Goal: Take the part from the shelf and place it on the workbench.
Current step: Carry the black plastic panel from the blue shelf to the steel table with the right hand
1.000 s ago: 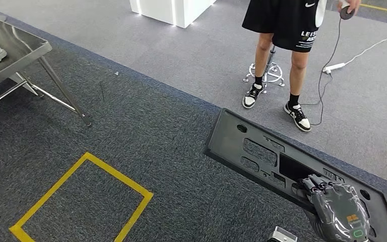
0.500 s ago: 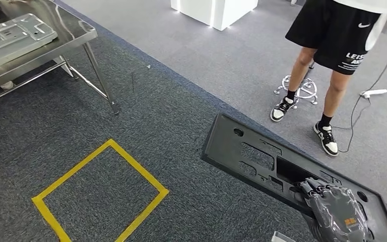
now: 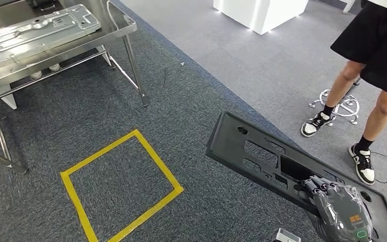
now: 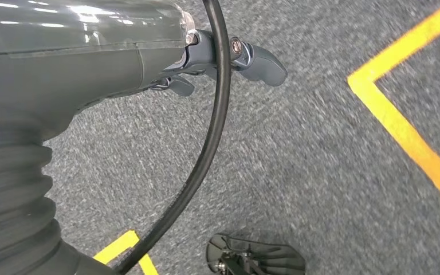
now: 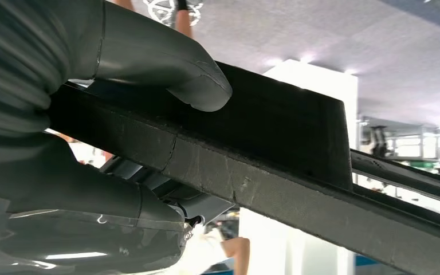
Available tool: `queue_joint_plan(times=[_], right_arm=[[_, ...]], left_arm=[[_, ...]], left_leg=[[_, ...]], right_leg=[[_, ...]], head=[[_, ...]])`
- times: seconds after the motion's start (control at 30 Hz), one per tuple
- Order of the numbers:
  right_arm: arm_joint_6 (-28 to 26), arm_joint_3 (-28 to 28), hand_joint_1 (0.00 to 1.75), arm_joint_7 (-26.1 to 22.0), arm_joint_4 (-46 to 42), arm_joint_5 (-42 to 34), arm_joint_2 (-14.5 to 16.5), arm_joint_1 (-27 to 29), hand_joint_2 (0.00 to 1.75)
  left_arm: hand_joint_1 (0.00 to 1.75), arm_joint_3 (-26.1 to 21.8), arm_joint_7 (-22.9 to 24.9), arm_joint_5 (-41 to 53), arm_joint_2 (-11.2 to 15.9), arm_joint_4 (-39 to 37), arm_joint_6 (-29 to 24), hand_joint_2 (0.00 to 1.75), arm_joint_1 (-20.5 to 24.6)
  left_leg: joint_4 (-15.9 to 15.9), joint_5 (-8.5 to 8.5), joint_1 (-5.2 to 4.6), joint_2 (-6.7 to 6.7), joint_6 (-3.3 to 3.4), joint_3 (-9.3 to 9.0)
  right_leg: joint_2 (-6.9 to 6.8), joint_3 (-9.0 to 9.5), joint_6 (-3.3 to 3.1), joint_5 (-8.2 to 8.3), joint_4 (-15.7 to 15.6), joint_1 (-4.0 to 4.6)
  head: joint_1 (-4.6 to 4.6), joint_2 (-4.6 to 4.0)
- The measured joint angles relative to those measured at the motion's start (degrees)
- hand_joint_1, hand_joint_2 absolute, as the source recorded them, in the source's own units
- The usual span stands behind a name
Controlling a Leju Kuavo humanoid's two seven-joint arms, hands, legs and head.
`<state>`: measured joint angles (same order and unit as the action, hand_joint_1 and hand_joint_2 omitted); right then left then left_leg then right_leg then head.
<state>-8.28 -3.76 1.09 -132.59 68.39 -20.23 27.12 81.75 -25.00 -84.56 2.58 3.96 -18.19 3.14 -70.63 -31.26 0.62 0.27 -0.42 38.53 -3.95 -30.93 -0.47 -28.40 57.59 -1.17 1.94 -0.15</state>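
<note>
Right hand point(image 3: 340, 209) grips the black part point(image 3: 262, 154) near its lower end, thumb point(image 5: 166, 63) over one face, fingers wrapped under the other, and the long flat panel sticks out above the dark carpet point(image 3: 191, 126), well apart from the workbench point(image 3: 80, 35). On that steel workbench, far left in the head view, a pale metal plate point(image 3: 40, 33) lies flat on the top. Yellow tape square point(image 3: 121, 186) sits on the carpet between bench and part. Left hand point(image 4: 149, 57) hangs over the carpet, nothing in it; fingers point(image 4: 263, 63) show only in part, so spread or curled I cannot tell. A person's legs point(image 3: 368, 101) stand on the grey floor beside a chrome stool base point(image 3: 340, 103)
</note>
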Motion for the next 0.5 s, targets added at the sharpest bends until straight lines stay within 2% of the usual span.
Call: queue_joint_plan(times=[0.07, 0.1, 0.13, 0.2, 0.23, 0.3, 0.33, 0.37, 0.4, 0.43, 0.47, 0.5], right_arm=[[0.25, -0.47, 1.71, -0.04, -0.16, -0.38, -0.03, -0.02, 1.75], [0.32, -0.71, 1.71, -0.08, -0.27, -0.52, -0.08, -0.06, 1.75], [0.38, -0.89, 1.71, -0.13, -0.36, -0.60, -0.17, -0.12, 1.75], [0.44, -1.10, 1.71, -0.23, -0.48, -0.65, -0.43, -0.22, 1.75], [0.49, -1.16, 1.71, -0.26, -0.54, -0.65, -0.56, -0.27, 1.75], [0.56, -1.33, 1.71, -0.26, -0.68, -0.70, -0.78, -0.32, 1.75], [0.61, -1.41, 1.71, -0.26, -0.71, -0.73, -0.85, -0.31, 1.75], [0.64, -1.47, 1.71, -0.26, -0.73, -0.75, -0.90, -0.27, 1.75], [0.67, -1.49, 1.71, -0.27, -0.73, -0.76, -0.93, -0.24, 1.75], [0.69, -1.49, 1.71, -0.27, -0.72, -0.77, -0.95, -0.20, 1.75], [0.70, -1.49, 1.71, -0.28, -0.72, -0.78, -0.95, -0.20, 1.75], [0.73, -1.49, 1.71, -0.29, -0.72, -0.80, -0.95, -0.21, 1.75]], left_arm=[[0.00, 0.00, -0.54, 0.00, 0.01, 0.00, -0.27, 1.75, 0.06], [0.00, 0.00, -0.69, 0.00, 0.01, 0.00, -0.36, 1.75, 0.13], [0.00, 0.01, -0.77, 0.00, 0.01, 0.00, -0.39, 1.75, 0.16], [0.00, 0.02, -0.83, 0.00, 0.00, -0.01, -0.42, 1.75, 0.04], [0.00, 0.02, -0.86, 0.00, 0.01, -0.02, -0.43, 1.75, -0.05], [0.00, 0.02, -0.90, 0.00, 0.02, -0.02, -0.43, 1.75, 0.00], [0.00, 0.02, -0.92, 0.00, 0.01, -0.01, -0.43, 1.75, 0.10], [0.00, 0.02, -0.92, 0.00, 0.01, -0.01, -0.43, 1.75, 0.19], [0.00, 0.02, -0.92, 0.00, 0.00, -0.01, -0.43, 1.75, 0.24], [0.00, 0.02, -0.92, 0.00, 0.00, -0.01, -0.43, 1.75, 0.24], [0.00, 0.02, -0.92, 0.00, 0.00, -0.02, -0.44, 1.75, 0.22], [0.00, 0.02, -0.92, 0.01, 0.00, -0.02, -0.45, 1.75, 0.20]], left_leg=[[8.07, 3.34, -0.22, 2.43, 0.45, -4.13], [10.57, 4.08, -0.43, 3.29, 0.82, -5.35], [11.65, 4.16, -0.67, 3.63, 1.19, -5.76], [11.91, 4.17, -0.89, 2.40, 1.93, -5.75], [12.19, 4.32, -0.82, 1.75, 2.30, -5.93], [12.77, 4.71, -0.52, 0.56, 3.03, -6.40], [12.86, 4.80, -0.48, -0.01, 3.25, -6.41], [12.85, 4.83, -0.50, -0.64, 3.40, -6.39], [12.81, 4.81, -0.54, -1.37, 3.46, -6.39], [12.74, 4.77, -0.58, -2.15, 3.49, -6.43], [12.65, 4.71, -0.59, -2.99, 3.47, -6.51], [12.53, 4.62, -0.56, -3.86, 3.39, -6.62]], right_leg=[[-1.35, 0.65, 0.51, -0.50, 0.05, 0.12], [-1.94, 0.90, 0.83, -0.73, 0.09, 0.24], [-2.50, 1.09, 1.15, -0.90, 0.11, 0.35], [-3.51, 1.44, 1.80, -1.13, 0.00, 0.39], [-3.00, 1.58, 2.14, -1.45, 0.23, 0.25], [0.13, 0.29, 2.62, -3.73, 3.60, -0.04], [2.02, -1.40, 2.73, -5.57, 7.13, -0.15], [3.10, -3.58, 2.79, -7.39, 11.24, -0.16], [3.49, -5.58, 2.84, -8.47, 14.72, -0.15], [3.61, -6.88, 2.87, -8.46, 16.59, -0.16], [3.68, -7.07, 2.85, -7.15, 16.09, -0.17], [3.90, -6.18, 2.80, -4.88, 13.35, -0.21]], head=[[-0.01, 0.00], [-0.01, 0.00], [-0.02, 0.00], [-0.02, 0.00], [-0.03, 0.00], [-0.03, 0.00], [-0.03, 0.00], [-0.02, 0.00], [-0.02, 0.00], [-0.02, 0.00], [-0.02, 0.00], [-0.02, 0.00]])
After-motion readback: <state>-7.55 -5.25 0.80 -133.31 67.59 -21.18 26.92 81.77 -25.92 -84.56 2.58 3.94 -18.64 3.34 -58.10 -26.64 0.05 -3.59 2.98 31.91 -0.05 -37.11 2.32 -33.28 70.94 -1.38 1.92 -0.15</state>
